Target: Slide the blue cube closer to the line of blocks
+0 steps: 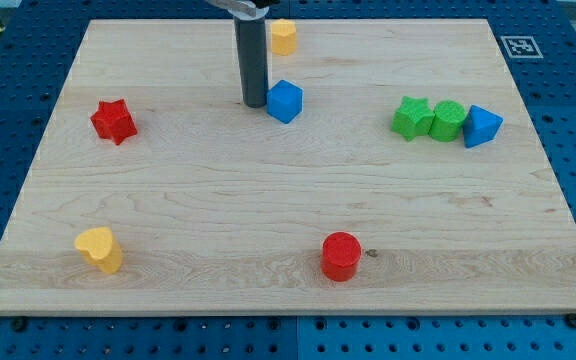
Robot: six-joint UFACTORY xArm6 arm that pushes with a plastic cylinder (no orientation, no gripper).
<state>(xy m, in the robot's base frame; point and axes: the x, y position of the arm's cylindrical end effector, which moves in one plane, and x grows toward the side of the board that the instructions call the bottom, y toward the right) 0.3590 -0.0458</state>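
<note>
Desk: I see a pale wooden board desk [268, 200] on a blue perforated base [8, 100], with a small black-and-white marker tag [517, 46] at the view's top right corner.
My tip: my dark straight rod comes down from the view's top, and my tip [254, 103] sits on the desk just beside the blue cube, at its left in the view, close enough that I cannot tell if it touches.
Pincer: my arm carries none, only the rod, so nothing is clenched or released.
Blue cube: the blue plastic cube [285, 101] lies in the upper middle of the desk, well apart from the line, which is to the view's right.
Line of blocks: a green star-like block [411, 116], a green rounded block [447, 120] and a blue triangular block [482, 126] stand side by side, touching or nearly so.
Others: a yellow block [283, 36] at the top, a red star [113, 121] at the left, a yellow heart-like block [100, 249] at the bottom left, a red cylinder [341, 256] at the bottom middle.
</note>
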